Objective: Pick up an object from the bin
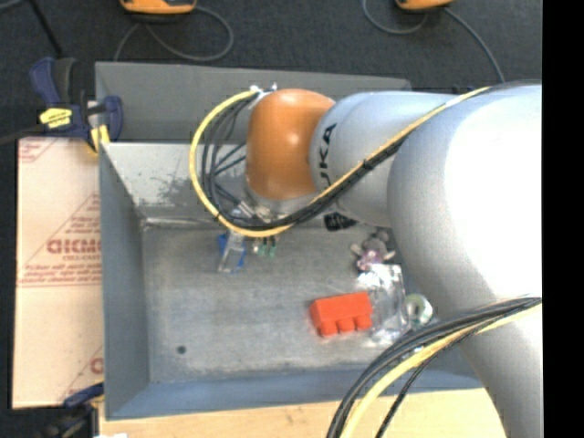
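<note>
Centrally, scuffed grey bin point(201, 327), dark floor point(292, 26) beyond.

Small blue piece point(232, 255) lies near the bin's point(123, 281) back wall.

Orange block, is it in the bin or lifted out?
In the bin. The orange block lies on the bin floor beside a clear plastic thing, apart from the gripper.

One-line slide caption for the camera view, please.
Gripper near the far wall of the grey bin; an orange-red block lies apart.
</note>
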{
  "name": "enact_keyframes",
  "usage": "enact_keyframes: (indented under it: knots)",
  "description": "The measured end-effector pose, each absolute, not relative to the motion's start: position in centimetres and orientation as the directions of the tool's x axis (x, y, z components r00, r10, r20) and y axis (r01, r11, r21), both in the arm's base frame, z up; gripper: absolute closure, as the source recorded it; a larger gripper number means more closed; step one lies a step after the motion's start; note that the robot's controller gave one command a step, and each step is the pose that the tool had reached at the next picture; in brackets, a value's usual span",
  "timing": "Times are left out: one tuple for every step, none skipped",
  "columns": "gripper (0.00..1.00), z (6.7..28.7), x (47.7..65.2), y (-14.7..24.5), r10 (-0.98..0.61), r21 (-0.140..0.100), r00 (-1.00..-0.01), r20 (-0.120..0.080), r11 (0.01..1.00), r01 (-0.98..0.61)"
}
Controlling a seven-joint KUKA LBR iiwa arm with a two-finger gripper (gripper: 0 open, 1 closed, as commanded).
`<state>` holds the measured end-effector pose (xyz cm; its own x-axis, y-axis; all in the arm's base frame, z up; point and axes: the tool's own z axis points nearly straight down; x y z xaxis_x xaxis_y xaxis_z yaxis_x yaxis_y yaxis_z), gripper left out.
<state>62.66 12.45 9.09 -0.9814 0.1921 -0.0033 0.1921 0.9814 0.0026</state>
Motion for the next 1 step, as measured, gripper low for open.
enact_keyframes:
  knots:
    - [1.00, 7.46, 65.77, 13.93, 0.192, 0.005, -0.981, -0.012, 0.981, 0.192]
